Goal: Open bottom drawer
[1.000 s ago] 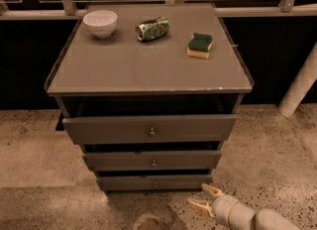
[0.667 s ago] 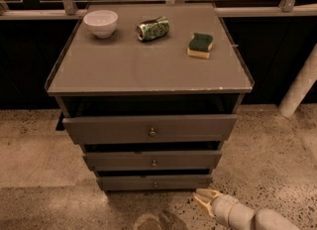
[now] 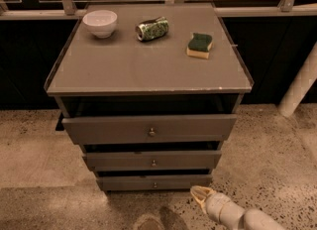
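Observation:
The bottom drawer (image 3: 129, 182) is the lowest, shallowest grey front of the cabinet, with a small round knob (image 3: 155, 185) at its middle. It sticks out a little less than the middle drawer (image 3: 119, 160) above it. My gripper (image 3: 197, 194) comes in low from the bottom right, just above the floor. Its yellowish fingers are pressed together and hold nothing. The tips sit to the right of the knob and slightly below it, just in front of the drawer front's right part.
The top drawer (image 3: 109, 130) stands pulled out furthest. On the cabinet top (image 3: 148, 65) are a white bowl (image 3: 100, 23), a crushed green can (image 3: 152, 28) and a green-yellow sponge (image 3: 199, 44). A white post (image 3: 299, 87) stands at the right on speckled floor.
The gripper's fingers, spread apart a second ago, have closed together, and the gripper has shifted slightly left toward the cabinet. The drawers have not moved.

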